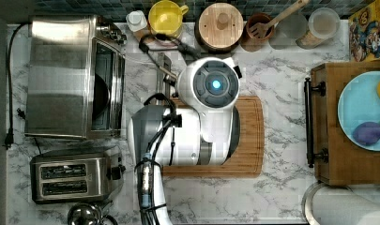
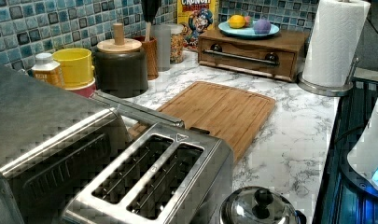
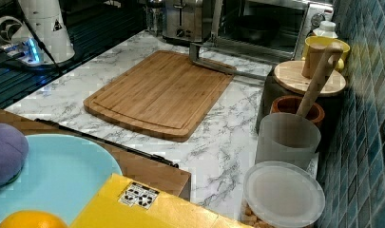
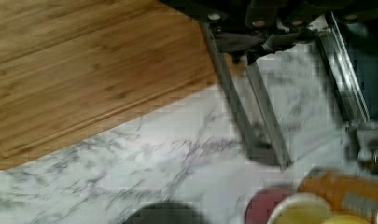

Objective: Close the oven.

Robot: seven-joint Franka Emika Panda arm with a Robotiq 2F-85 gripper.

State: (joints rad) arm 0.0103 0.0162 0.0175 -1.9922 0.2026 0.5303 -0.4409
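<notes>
Lying open, the oven [image 1: 75, 77] door [image 3: 237, 47] is resting flat; gripper [image 4: 261, 42] is hovering well above its handle [image 4: 252, 116]; grip state unclear.

Even, fairly bright indoor light falls from above on the marble desk [image 1: 281, 75], and shadows are soft and short. The oven [image 1: 61, 75] shows pale glare streaks on its steel roof in the top view, while its interior stays dark. A blue lamp glows on the arm [image 1: 216, 85]. All views look blocky, with mosaic patches on smooth surfaces. The wrist view is smeared, the veins of the marble and the cutting board [image 4: 84, 70] soft. In the left view the near toaster [image 2: 149, 182] is sharp.
</notes>
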